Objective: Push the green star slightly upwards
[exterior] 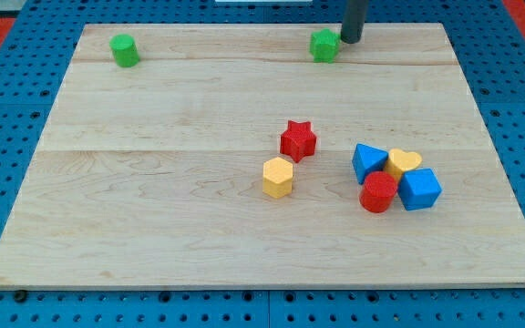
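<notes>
The green star sits near the top edge of the wooden board, right of centre. My tip is just to the star's right, touching or nearly touching its side. A second green block, a cylinder, sits at the board's top left, far from the tip.
A red star and a yellow hexagon sit near the board's middle. At the right is a tight cluster: a blue triangle, a yellow heart, a red cylinder and a blue cube.
</notes>
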Controlling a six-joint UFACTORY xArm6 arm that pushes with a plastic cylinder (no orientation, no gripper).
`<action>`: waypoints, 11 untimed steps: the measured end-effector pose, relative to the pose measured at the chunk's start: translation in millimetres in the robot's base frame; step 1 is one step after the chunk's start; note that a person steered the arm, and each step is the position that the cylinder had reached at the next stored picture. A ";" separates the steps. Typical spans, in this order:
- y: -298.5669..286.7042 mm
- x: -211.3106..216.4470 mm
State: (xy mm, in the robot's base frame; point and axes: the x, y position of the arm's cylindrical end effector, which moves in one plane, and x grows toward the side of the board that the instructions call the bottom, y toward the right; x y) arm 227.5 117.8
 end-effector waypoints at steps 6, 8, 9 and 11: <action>-90.0 98.9; -86.7 61.8; -86.8 40.7; -86.8 60.4</action>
